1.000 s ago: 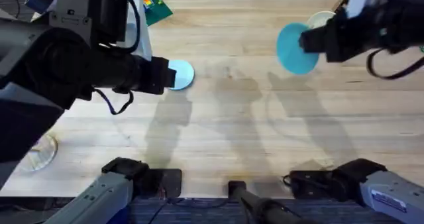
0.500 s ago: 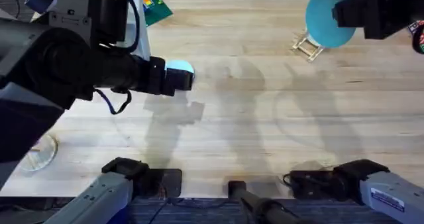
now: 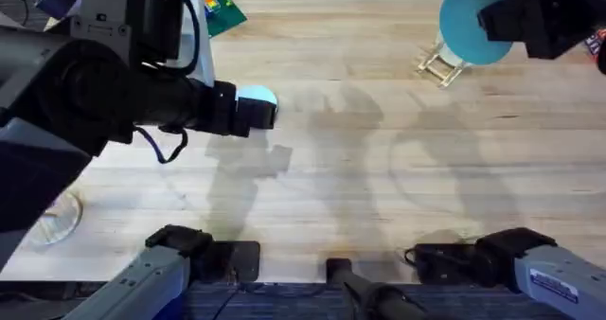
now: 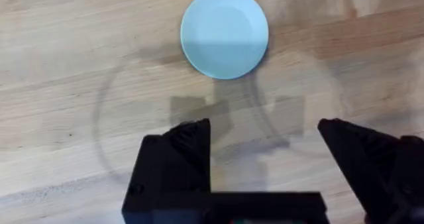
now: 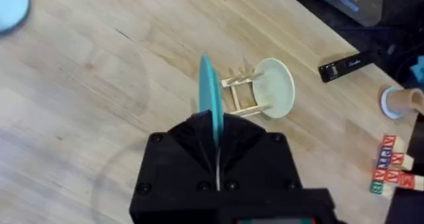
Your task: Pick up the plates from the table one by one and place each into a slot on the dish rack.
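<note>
My right gripper (image 3: 490, 25) is shut on the teal plate (image 3: 467, 25) and holds it on edge above the dish rack (image 3: 439, 66) at the table's far right. In the right wrist view the teal plate (image 5: 208, 98) runs edge-on out of the right gripper (image 5: 215, 136), beside the rack (image 5: 242, 95), which holds an upright cream plate (image 5: 278, 87). The pale sky-blue plate (image 3: 258, 97) lies flat on the table (image 3: 360, 168), partly under my left gripper (image 3: 260, 115). From the left wrist the left gripper (image 4: 265, 159) is open above the table, short of that plate (image 4: 224, 33).
A green baseplate (image 3: 223, 8) lies at the far left edge. A clear dish (image 3: 52, 218) sits near the left front edge. Past the rack lie a black bar (image 5: 344, 66), a small cup (image 5: 396, 101) and lettered blocks (image 5: 387, 166).
My right gripper has carried the teal plate back and to the right, to above the rack. The left gripper has opened, over part of the pale plate.
</note>
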